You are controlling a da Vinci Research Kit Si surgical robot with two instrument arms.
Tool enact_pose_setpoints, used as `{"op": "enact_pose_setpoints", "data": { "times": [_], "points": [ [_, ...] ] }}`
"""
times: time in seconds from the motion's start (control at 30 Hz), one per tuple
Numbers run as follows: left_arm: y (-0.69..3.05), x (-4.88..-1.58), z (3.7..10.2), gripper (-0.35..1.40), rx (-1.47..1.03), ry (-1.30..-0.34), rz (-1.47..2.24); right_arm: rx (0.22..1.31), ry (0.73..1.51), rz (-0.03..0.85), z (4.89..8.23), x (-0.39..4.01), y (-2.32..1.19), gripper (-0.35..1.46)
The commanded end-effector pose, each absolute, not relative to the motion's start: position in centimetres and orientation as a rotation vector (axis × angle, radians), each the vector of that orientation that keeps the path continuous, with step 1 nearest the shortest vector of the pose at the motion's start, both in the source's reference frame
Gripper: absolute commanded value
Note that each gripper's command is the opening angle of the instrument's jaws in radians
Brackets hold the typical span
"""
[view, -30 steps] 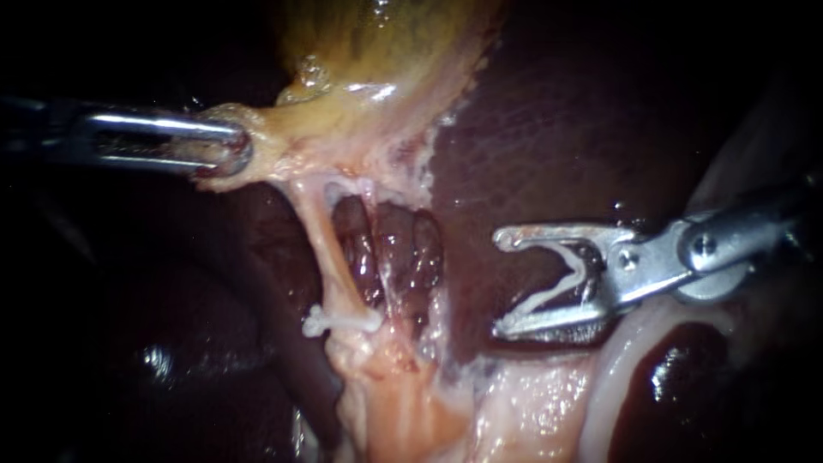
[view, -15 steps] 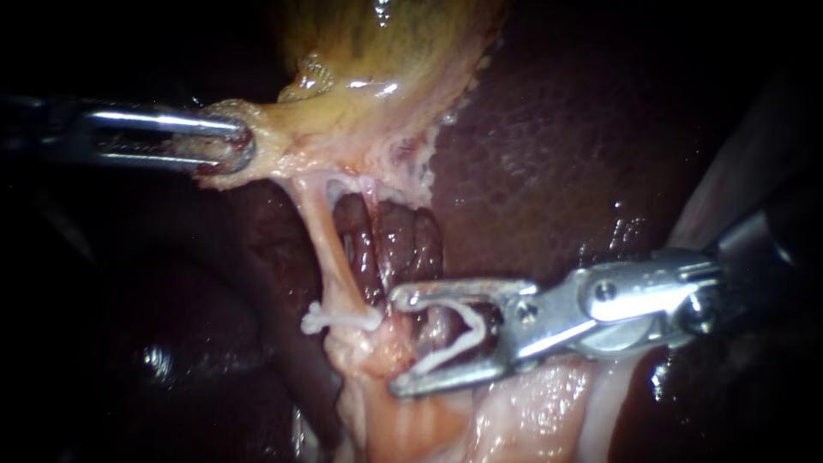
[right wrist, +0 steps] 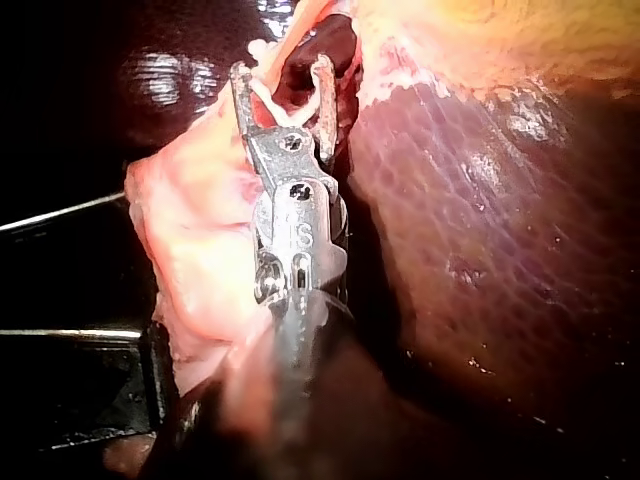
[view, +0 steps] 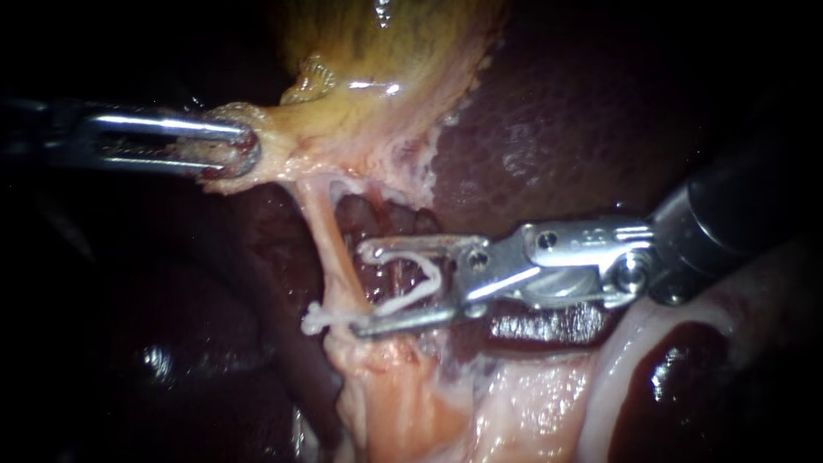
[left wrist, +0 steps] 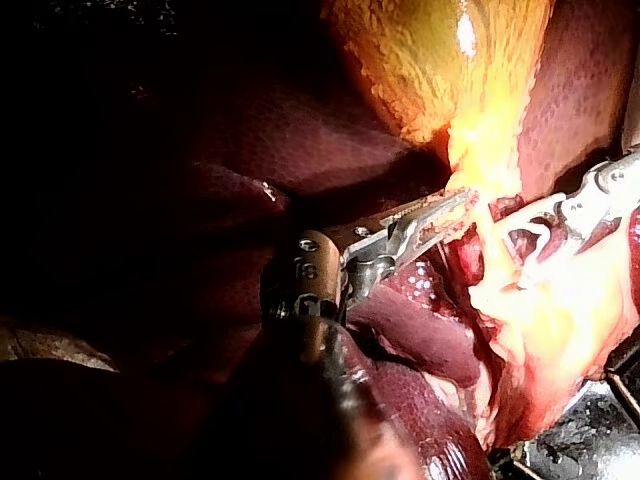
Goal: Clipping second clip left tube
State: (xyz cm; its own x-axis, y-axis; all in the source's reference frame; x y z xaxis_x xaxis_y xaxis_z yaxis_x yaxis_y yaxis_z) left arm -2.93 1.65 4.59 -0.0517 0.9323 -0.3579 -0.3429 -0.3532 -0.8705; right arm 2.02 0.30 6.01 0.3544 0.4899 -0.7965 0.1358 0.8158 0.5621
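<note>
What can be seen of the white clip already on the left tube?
The clip is a small white, plastic-looking bar, shut across the pale left tube low down, lying crosswise. One knobbed end sticks out free beyond the tube; the other end meets the lower tip of the right instrument, which carries an open clip just above it.

left instrument (view: 236,147), jaws tight on gallbladder (view: 377,69); right instrument (view: 364,290), jaws wide apart, both against a clip (view: 435,279)

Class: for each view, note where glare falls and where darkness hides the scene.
Endoscope view: glare streaks the left instrument; the corners are black. Left wrist view: light burns out the tissue by the gallbladder. Right wrist view: glare spots on the liver.
</note>
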Motion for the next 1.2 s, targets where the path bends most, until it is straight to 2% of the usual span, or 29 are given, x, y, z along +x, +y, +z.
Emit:
{"op": "enact_pose_setpoints", "data": {
  "times": [0.03,0.27,0.43,0.63,0.8,1.03,1.1,1.2],
  "points": [
    [1.65,-2.94,4.59,-0.35,-1.195,-0.734,1.609,0.613,1.219,0.248,6.01,2.06,0.30,0.50],
    [1.64,-2.97,4.59,-0.35,-1.196,-0.735,1.609,0.660,1.282,0.194,5.90,2.37,0.26,0.50],
    [1.63,-2.98,4.60,-0.35,-1.196,-0.734,1.609,0.700,1.335,0.142,5.76,2.41,0.14,0.50],
    [1.64,-2.97,4.59,-0.35,-1.196,-0.735,1.610,0.718,1.344,0.106,5.60,2.30,0.02,0.48],
    [1.64,-2.97,4.60,-0.35,-1.196,-0.736,1.610,0.723,1.342,0.109,5.57,2.25,0.01,0.41],
    [1.64,-2.97,4.59,-0.35,-1.196,-0.736,1.609,0.755,1.326,0.146,5.60,2.23,0.02,0.17],
    [1.64,-2.97,4.59,-0.35,-1.196,-0.736,1.609,0.757,1.324,0.152,5.60,2.22,0.02,0.04],
    [1.64,-2.97,4.59,-0.35,-1.196,-0.736,1.609,0.763,1.325,0.147,5.60,2.20,0.02,-0.26]
  ]
}}
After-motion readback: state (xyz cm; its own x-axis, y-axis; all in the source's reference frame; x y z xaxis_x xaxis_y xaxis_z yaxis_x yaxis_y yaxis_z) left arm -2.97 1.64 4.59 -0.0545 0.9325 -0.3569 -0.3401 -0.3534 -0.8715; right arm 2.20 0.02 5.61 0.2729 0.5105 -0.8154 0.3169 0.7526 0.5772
